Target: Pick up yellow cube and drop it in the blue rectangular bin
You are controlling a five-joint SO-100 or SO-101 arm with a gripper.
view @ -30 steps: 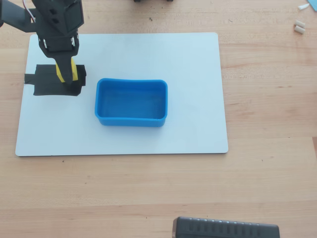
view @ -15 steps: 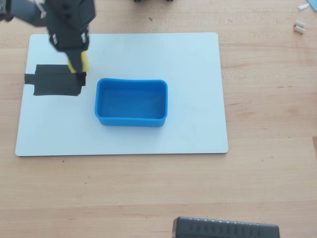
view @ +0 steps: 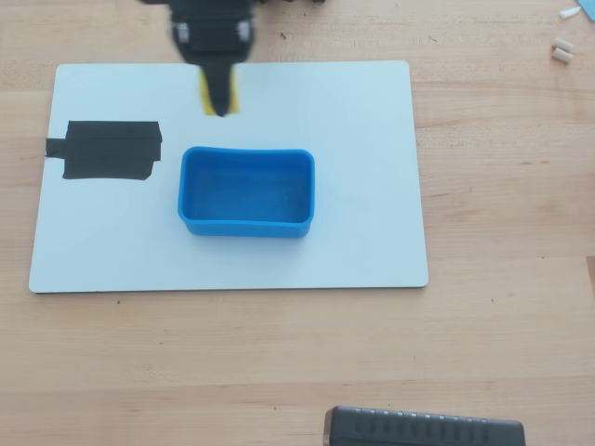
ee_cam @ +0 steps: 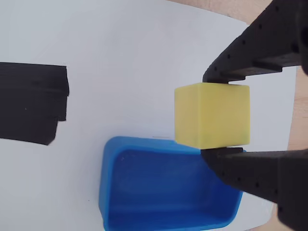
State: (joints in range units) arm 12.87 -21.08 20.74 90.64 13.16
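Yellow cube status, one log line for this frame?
phase: carry | gripper: shut on yellow cube | cube: lifted, at bin's rim, not yet over it | blue rectangular bin: empty | release: pending

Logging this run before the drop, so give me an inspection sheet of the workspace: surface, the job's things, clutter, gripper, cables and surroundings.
Surface: wooden table with a white board lying on it.
Job's things: yellow cube held in the air beside the bin's rim, not yet inside; blue rectangular bin on the board, empty.
Clutter: black tape patch on the board; small white bits on the table; dark object at the lower edge.
Gripper: gripper shut on the cube.
Cables: nothing seen.
Surroundings: nothing seen beyond the table.
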